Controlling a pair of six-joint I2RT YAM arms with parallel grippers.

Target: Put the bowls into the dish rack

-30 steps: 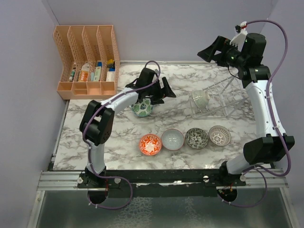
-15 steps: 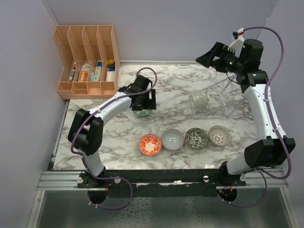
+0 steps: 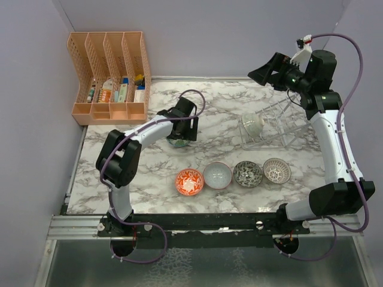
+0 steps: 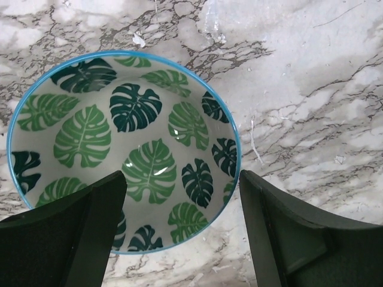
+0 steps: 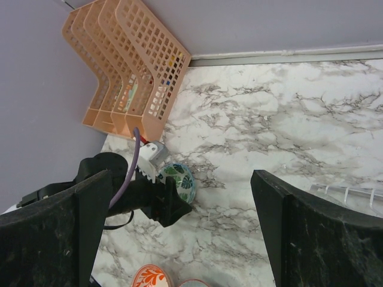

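Note:
The green-leaf bowl (image 4: 119, 149) stands upright on the marble, mostly hidden under my left gripper (image 3: 183, 133) in the top view. That gripper (image 4: 181, 179) is open and straddles the bowl's rim: one finger (image 4: 72, 233) is over the inside, the other (image 4: 287, 233) is outside, and neither visibly touches it. The clear dish rack (image 3: 281, 122) holds a pale green bowl (image 3: 252, 125) on edge. Red-orange (image 3: 189, 181), blue-grey (image 3: 217, 175), dark speckled (image 3: 248, 173) and lattice (image 3: 276, 170) bowls form a front row. My right gripper (image 3: 269, 69) hangs open and empty, high above the rack.
An orange file organizer (image 3: 111, 75) with small items stands at the back left corner. The right wrist view looks down on the left arm (image 5: 119, 191), the leaf bowl (image 5: 187, 179) and the organizer (image 5: 131, 66). Purple walls close in the back and sides.
My left gripper has turned and come down over the green-leaf bowl, its jaws narrowing a little. The right arm has shifted slightly, still raised.

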